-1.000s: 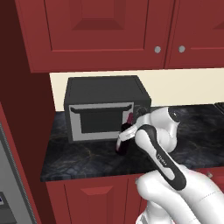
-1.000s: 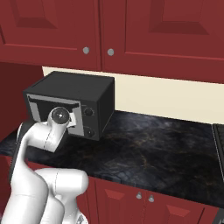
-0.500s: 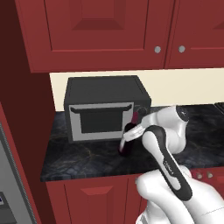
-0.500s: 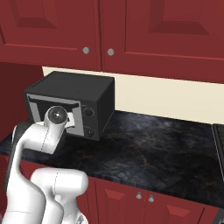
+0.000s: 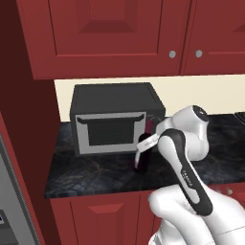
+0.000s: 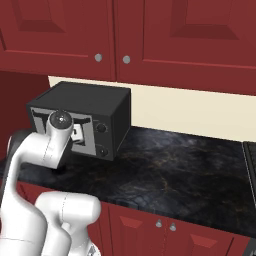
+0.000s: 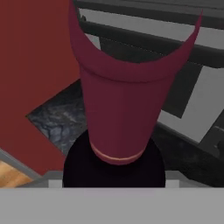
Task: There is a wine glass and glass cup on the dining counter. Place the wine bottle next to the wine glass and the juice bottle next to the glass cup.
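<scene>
The wine bottle (image 5: 141, 163), nearly black with a pinkish-red neck, stands on the black worktop (image 5: 86, 173) in front of the microwave's right part. My gripper (image 5: 145, 142) is at the bottle's shoulder, reaching in from the right. In the hand view the bottle's neck (image 7: 120, 113) rises very close in front of the camera above its dark body. My fingertips are hidden, so I cannot see their grip. The wine glass, glass cup, juice bottle and dining counter are out of view.
A black microwave (image 5: 112, 117) (image 6: 82, 117) sits at the worktop's left end against a red side wall. Red wall cabinets (image 5: 110, 36) hang low overhead. The worktop (image 6: 175, 165) stretches right toward a stove edge (image 6: 250, 165).
My arm's elbow has swung to the right and its upper link has risen. The hand has stayed by the bottle. The bottle has moved to the right with the hand.
</scene>
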